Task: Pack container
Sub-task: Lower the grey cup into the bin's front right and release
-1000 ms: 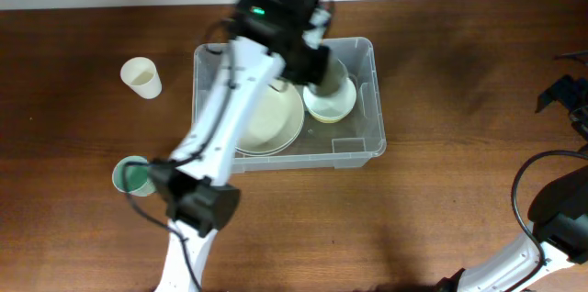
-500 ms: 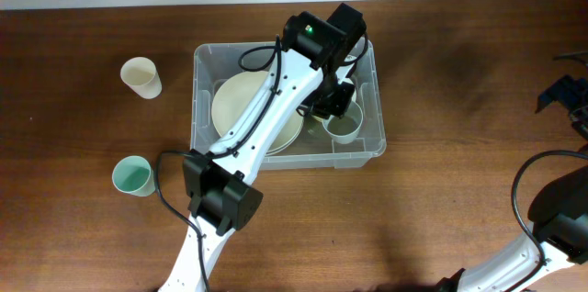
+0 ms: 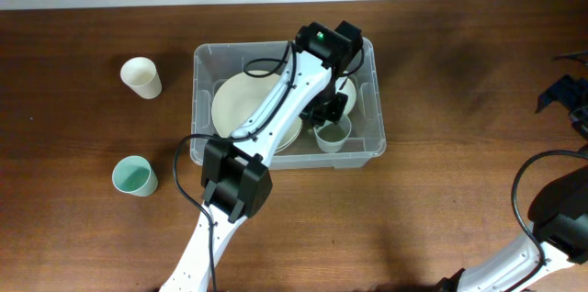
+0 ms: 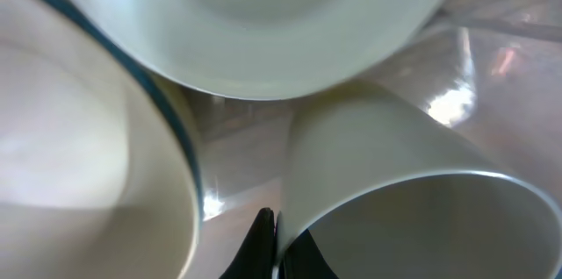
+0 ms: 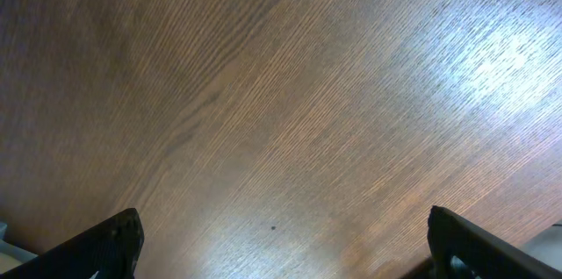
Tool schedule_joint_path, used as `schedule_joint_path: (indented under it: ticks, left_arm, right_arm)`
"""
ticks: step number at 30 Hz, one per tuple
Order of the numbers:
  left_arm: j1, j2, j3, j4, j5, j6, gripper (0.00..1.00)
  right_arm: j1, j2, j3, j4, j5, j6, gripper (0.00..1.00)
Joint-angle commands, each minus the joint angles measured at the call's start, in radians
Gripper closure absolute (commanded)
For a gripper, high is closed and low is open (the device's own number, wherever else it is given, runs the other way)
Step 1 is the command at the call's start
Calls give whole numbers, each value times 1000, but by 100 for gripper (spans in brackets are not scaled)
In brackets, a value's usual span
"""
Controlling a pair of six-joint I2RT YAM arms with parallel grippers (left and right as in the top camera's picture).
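Observation:
The container (image 3: pixel 366 141), a clear plastic bin, stands mid-table with my left arm reaching down into it. Inside lie a cream plate (image 3: pixel 237 105) and, at the front right, a pale cup (image 3: pixel 333 135). In the left wrist view my left gripper (image 4: pixel 279 246) is shut on the rim of that pale cup (image 4: pixel 413 200), one finger inside and one outside. A pale bowl (image 4: pixel 255 25) sits just beyond it, and the plate's rim (image 4: pixel 88 147) curves along the left. At the far right, my right gripper (image 5: pixel 285 244) hangs open over bare wood.
A cream cup (image 3: pixel 141 77) stands on the table left of the container, and a teal cup (image 3: pixel 134 176) stands nearer the front left. The right arm (image 3: pixel 562 97) rests at the table's right edge.
My left arm has moved toward the front and come down into the container's front right part with the pale cup in its grip. The right arm has not moved.

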Motion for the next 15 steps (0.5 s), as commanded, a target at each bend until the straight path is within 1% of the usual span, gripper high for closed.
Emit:
schedule_joint_path:
  ticks: [1, 13, 14, 15]
  left_arm:
    - [32, -4, 3, -10, -33, -25, 99]
    - [61, -4, -49, 36, -21, -24, 98]
    - [61, -4, -49, 36, -21, -24, 95]
    - [61, -4, -49, 36, -21, -24, 89]
  right_arm:
    - [0, -24, -2, 2, 9, 8, 1]
    - [0, -24, -2, 2, 9, 8, 1]
    - [0, -24, -2, 2, 9, 8, 1]
    - [0, -24, -2, 2, 9, 8, 1]
